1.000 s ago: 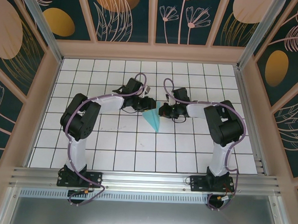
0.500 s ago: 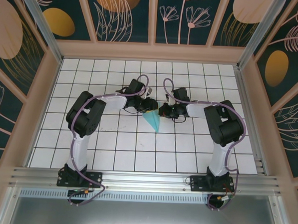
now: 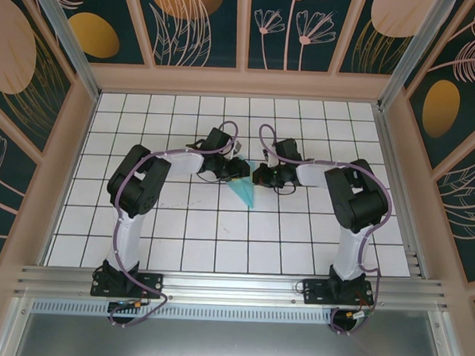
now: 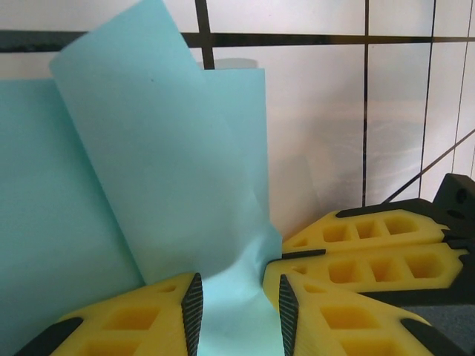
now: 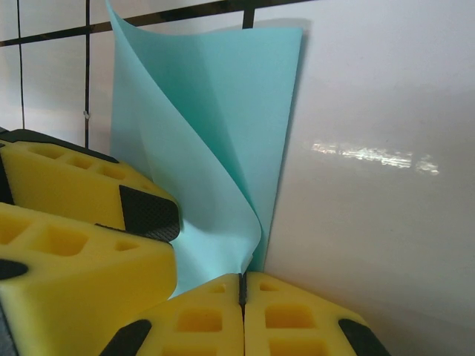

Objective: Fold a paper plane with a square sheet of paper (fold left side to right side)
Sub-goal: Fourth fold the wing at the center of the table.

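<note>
White-tiled tabletop [image 3: 218, 241] bears turquoise paper [image 3: 243, 190], right fingers [image 5: 215, 315] pinching its flap, left fingers [image 4: 174, 315] narrowly parted astride it.

Folded paper sheet [image 3: 243, 191] mid-surface [image 3: 218, 241], point toward near edge. Left tool [image 3: 238, 168] at its far-left corner, flap between the jaws. Right tool [image 3: 257, 177] at far-right corner, just beside left tool.

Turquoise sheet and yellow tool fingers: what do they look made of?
Sheet: thin matte paper; it curls softly and holds crisp creases. Tool fingers: likely moulded plastic or foam, matte yellow, with hollow cells and dark ribbed pads.
</note>
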`<action>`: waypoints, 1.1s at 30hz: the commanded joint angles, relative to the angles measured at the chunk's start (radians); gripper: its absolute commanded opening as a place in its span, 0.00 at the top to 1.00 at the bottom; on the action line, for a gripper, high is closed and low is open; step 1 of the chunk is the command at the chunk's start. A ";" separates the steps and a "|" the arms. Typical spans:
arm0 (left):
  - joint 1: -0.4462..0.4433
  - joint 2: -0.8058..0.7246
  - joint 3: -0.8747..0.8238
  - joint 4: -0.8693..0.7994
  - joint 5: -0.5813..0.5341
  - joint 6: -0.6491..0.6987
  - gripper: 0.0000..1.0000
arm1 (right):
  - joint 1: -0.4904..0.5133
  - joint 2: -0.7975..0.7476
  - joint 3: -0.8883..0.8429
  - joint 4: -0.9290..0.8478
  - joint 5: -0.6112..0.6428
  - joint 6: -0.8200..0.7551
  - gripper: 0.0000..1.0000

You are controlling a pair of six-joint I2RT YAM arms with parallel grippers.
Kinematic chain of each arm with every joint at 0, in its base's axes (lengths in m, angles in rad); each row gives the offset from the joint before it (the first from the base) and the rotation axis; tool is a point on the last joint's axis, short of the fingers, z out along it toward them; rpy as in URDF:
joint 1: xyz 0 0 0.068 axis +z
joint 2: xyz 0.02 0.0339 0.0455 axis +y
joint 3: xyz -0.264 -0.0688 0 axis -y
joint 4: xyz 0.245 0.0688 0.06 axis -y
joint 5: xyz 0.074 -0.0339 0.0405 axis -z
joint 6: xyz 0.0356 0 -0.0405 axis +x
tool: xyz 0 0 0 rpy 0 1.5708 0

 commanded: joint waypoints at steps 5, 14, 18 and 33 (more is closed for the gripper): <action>-0.002 0.040 -0.013 -0.047 -0.058 0.024 0.64 | 0.010 0.014 -0.006 -0.007 0.009 -0.014 0.89; -0.001 0.049 -0.052 -0.007 -0.051 0.004 0.65 | -0.031 -0.185 -0.017 -0.073 0.041 -0.031 0.69; -0.002 0.050 -0.052 -0.004 -0.049 0.003 0.65 | -0.025 -0.294 -0.102 -0.061 -0.010 -0.023 0.68; -0.002 0.046 -0.052 -0.007 -0.051 0.006 0.65 | 0.088 -0.167 -0.116 0.005 -0.105 0.011 0.72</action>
